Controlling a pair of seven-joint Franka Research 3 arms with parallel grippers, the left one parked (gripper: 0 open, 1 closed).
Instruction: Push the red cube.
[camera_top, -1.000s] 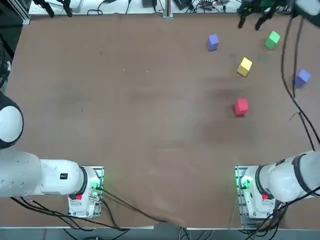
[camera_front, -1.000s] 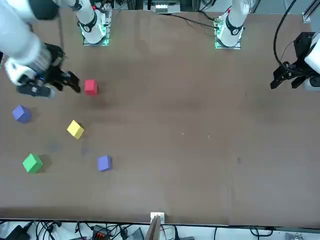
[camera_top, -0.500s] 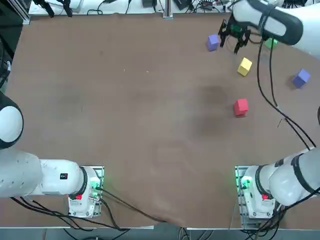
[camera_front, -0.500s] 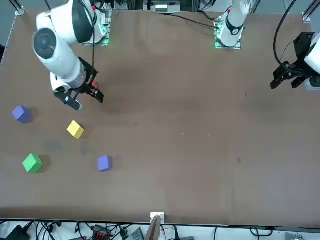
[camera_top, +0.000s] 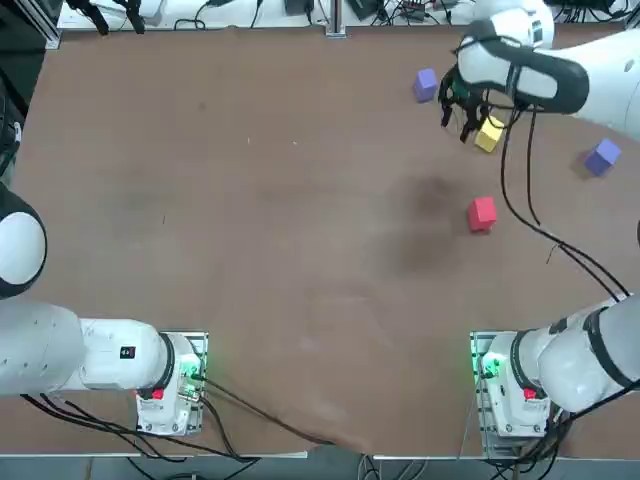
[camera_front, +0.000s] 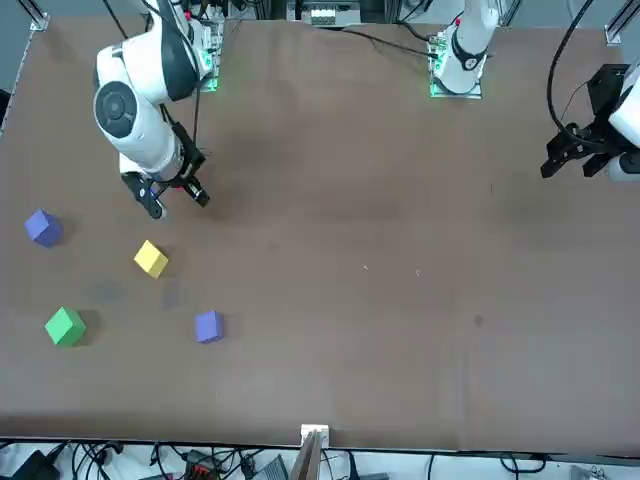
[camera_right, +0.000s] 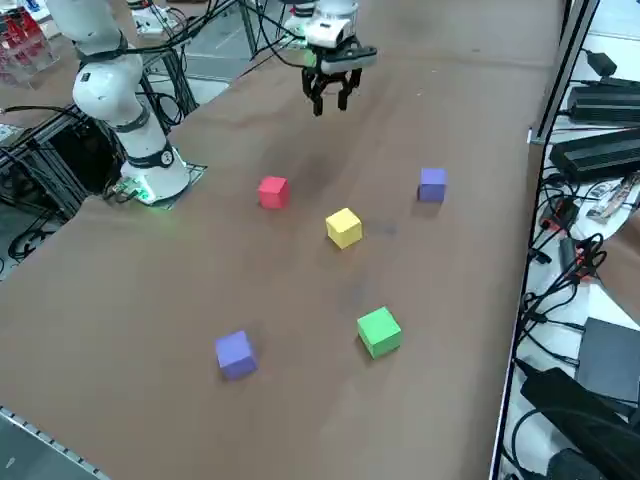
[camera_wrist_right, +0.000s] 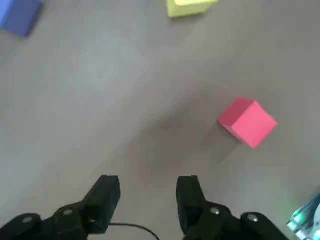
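Observation:
The red cube (camera_top: 482, 213) sits alone on the brown table (camera_top: 250, 200), toward its right side; it also shows as a red cube (camera_right: 273, 192) in the side view and a red cube (camera_wrist_right: 246, 122) in the wrist view. The arm hides it in the front view. My right gripper (camera_top: 456, 122) hangs well above the table, beyond the cube and slightly to its left. Its fingers (camera_wrist_right: 105, 197) point down, stand a little apart and hold nothing. The same gripper (camera_right: 330, 103) shows high over the table in the side view, and as the gripper (camera_front: 177, 203) in the front view.
A yellow cube (camera_top: 489, 135) lies just beyond the red one, partly under my arm. Purple cubes sit at the far middle-right (camera_top: 426, 84) and near the right edge (camera_top: 603, 157). A green cube (camera_right: 379, 331) lies far right. A black cable (camera_top: 520, 200) trails from the arm.
My right arm has swung in from the far right corner toward the red cube, stopping above bare table. Its fingers have drawn closer together. No cube has moved.

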